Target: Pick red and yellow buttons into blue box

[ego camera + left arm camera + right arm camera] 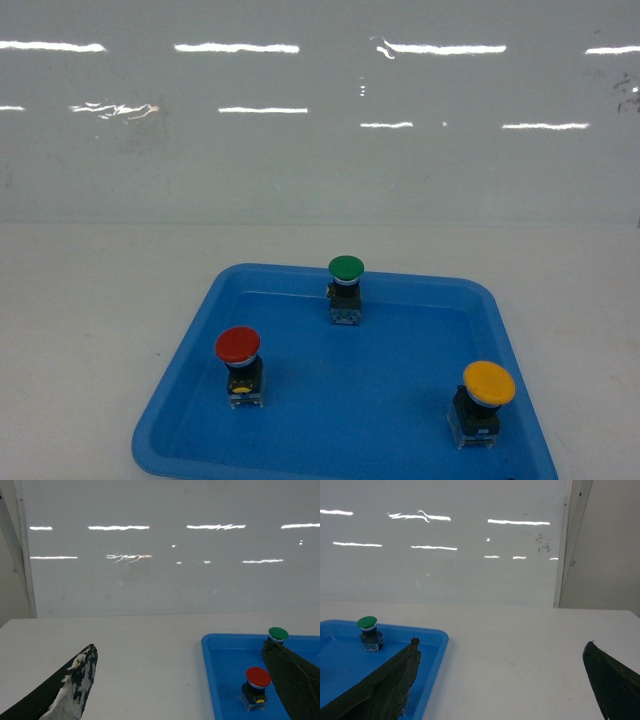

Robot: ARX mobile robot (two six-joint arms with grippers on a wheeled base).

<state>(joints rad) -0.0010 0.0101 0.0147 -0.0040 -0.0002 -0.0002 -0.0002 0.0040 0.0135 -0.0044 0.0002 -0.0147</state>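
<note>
Red button (258,678) and green button (278,634) upright in blue tray (225,680) at lower right, left gripper (182,685) fingers (70,690) spread wide

Only the finger tips are showing, really. The left gripper's two black tapered fingers (75,687) are looking rough, with white scuffing flaking over the left one. The right gripper's black wedge-shaped fingers (385,685) are looking matte, with slightly ragged tips.

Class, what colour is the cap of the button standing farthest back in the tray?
Green. The back button in the tray shows best in the head view.
</note>
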